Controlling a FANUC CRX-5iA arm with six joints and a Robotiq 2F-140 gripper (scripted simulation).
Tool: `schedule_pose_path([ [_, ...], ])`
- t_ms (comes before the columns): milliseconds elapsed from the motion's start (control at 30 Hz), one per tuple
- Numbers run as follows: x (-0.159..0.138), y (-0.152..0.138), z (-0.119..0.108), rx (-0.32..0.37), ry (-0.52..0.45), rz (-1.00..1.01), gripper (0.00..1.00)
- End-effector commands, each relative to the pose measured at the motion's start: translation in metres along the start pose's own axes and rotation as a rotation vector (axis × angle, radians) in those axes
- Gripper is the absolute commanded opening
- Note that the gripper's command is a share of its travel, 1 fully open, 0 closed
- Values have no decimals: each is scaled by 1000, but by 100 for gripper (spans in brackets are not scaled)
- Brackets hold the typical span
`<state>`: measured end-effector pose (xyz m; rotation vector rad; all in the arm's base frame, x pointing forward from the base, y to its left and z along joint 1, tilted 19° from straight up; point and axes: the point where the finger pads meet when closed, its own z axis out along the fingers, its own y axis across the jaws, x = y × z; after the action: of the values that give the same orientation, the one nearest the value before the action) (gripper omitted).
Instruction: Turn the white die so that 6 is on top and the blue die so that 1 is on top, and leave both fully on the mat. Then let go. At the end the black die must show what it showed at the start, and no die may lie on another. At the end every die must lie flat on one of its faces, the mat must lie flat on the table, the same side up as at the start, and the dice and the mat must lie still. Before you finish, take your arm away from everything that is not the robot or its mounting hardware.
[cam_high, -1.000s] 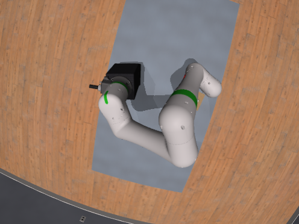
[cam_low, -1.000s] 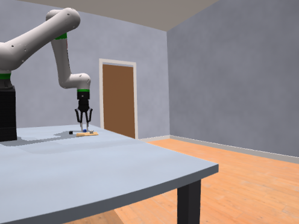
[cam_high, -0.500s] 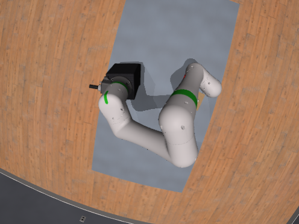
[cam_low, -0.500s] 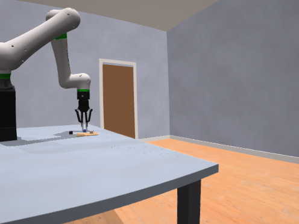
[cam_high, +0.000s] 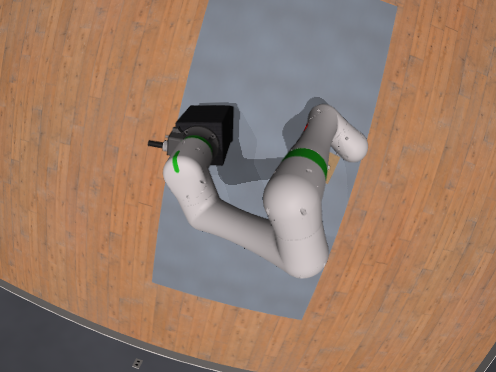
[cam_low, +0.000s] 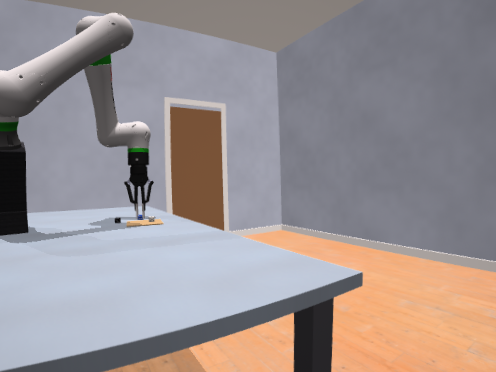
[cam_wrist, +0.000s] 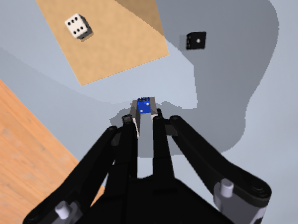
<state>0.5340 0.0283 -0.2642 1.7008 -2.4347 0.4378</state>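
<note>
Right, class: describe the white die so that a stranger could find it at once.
Find the grey table, then the tan mat lying on it. The white die is the only die on that mat, six black pips up; the black die lies off it.

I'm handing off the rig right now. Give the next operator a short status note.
Claw: shut on the blue die, held off the mat.
White die: flat on the tan mat, 6 up, so that part looks done.
Black die: on the table beside the mat, one pip up; leave it alone.
Left: get the blue die onto the mat with 1 up, then release.
</note>
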Motion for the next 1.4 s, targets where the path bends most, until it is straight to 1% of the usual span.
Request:
schedule_pose_path([
  [0,0,0,0,0,0,0,9],
  [500,0,0,0,0,0,0,9],
  [600,0,0,-3,0,0,0,9],
  [733,0,0,-20,0,0,0,9],
  [1000,0,0,-78,0,0,0,9],
  [1067,0,0,-78,0,0,0,9],
  [1167,0,0,-93,0,0,0,9],
  [1233,0,0,-98,0,0,0,9],
  [1367,0,0,-100,0,0,0,9],
])
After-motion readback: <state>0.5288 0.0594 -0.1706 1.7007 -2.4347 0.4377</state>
